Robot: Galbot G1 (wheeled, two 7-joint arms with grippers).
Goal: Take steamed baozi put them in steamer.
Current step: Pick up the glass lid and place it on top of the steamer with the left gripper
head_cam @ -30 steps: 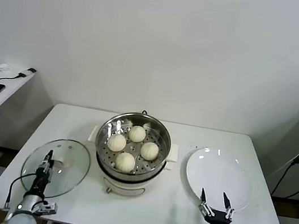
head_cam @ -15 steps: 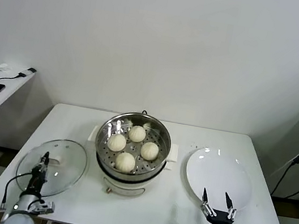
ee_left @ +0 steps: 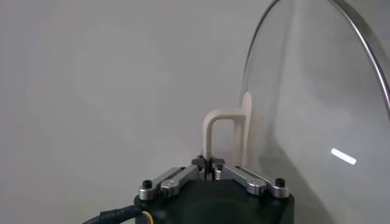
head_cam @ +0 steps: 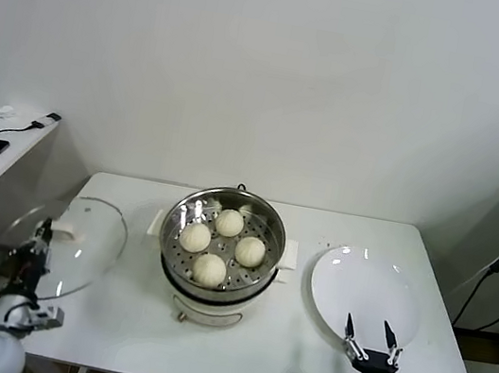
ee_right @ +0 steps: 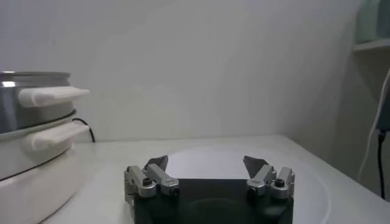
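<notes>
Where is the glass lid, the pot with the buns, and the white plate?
glass lid (head_cam: pixel 78 239), head view, on the clear glass dome
steamer (head_cam: pixel 273 232), head view, on the shiny steel rim
white plate (head_cam: pixel 362 287), head view, on its bare middle

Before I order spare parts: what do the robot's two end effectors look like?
Both look alike. The left end effector and the right end effector each have a black body with silver metal finger links fastened by dark screws, ending in dark tips. A black cable with a yellow wire runs from the left one; in the head view, dark cables loop beside both.
</notes>
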